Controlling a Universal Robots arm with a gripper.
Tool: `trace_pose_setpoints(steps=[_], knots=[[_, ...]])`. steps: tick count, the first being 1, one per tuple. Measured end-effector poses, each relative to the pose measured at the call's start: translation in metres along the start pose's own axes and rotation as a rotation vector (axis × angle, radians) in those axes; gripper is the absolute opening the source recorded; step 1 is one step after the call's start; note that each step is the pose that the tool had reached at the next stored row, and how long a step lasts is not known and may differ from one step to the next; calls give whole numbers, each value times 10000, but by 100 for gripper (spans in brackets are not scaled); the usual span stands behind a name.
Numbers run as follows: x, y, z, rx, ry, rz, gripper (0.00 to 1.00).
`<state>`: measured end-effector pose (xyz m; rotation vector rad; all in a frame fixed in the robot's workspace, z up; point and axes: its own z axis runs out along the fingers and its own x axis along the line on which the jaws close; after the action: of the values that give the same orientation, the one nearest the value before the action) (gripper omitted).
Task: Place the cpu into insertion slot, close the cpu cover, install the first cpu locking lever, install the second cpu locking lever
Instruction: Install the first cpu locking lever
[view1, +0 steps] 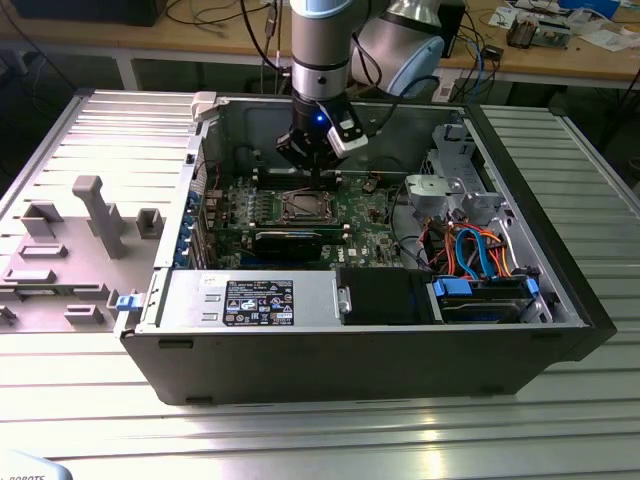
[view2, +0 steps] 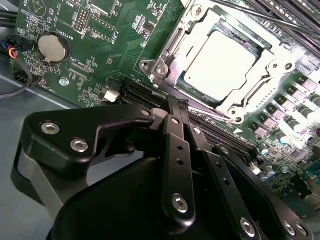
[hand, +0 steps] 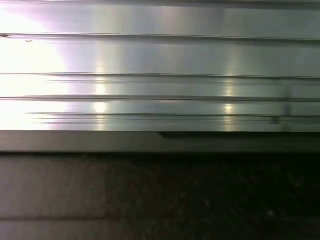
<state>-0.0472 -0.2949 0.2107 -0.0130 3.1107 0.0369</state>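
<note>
I see the open computer case (view1: 350, 362) on the ribbed table (view1: 400, 440), a grey fixture (view1: 98, 212) at its nine o'clock and coloured cables (view1: 478, 250) inside at three o'clock.

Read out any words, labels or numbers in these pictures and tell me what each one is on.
Black label on the silver box: print too small to read.
Green circuit board: white lettering near the coin battery, too small to read.
The cpu: no lettering readable on its metal face.
</note>
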Motion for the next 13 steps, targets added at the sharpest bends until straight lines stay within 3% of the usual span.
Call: trace_pose_setpoints(steps=[5,13], knots=[[-10,-1,53,-1,-1,-1,11],[-12,-1,47,0,0,-1,11]])
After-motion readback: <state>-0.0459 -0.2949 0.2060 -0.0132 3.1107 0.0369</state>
